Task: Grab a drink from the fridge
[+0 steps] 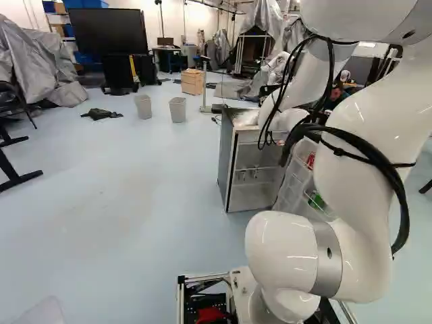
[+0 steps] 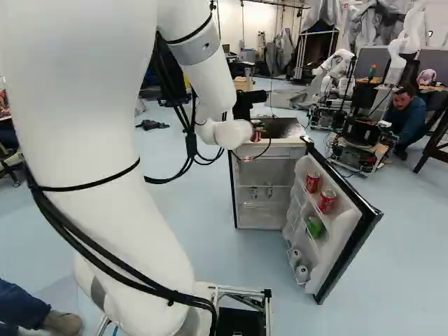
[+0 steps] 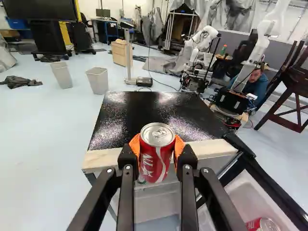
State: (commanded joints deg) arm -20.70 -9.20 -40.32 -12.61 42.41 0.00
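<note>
In the right base view my gripper (image 2: 257, 129) is at the front edge of the fridge (image 2: 283, 150). Seen from the wrist, the gripper (image 3: 157, 146) is shut on a red can (image 3: 155, 161), with orange pads (image 3: 135, 146) against both its sides. The can is upright, in front of the black fridge top (image 3: 144, 108); whether it touches the fridge I cannot tell. The fridge door (image 2: 346, 234) stands open, with two red cans (image 2: 327, 201) on its upper shelf, a green item (image 2: 315, 226) below and pale cans (image 2: 302, 273) at the bottom.
Two grey bins (image 1: 177, 109) and a wooden box (image 1: 192, 81) stand beyond the fridge. Another robot (image 2: 339, 70) is farther back. A person (image 2: 408, 119) crouches at the right of the right base view, and a leg and shoe (image 2: 63, 322) show near my base at its left.
</note>
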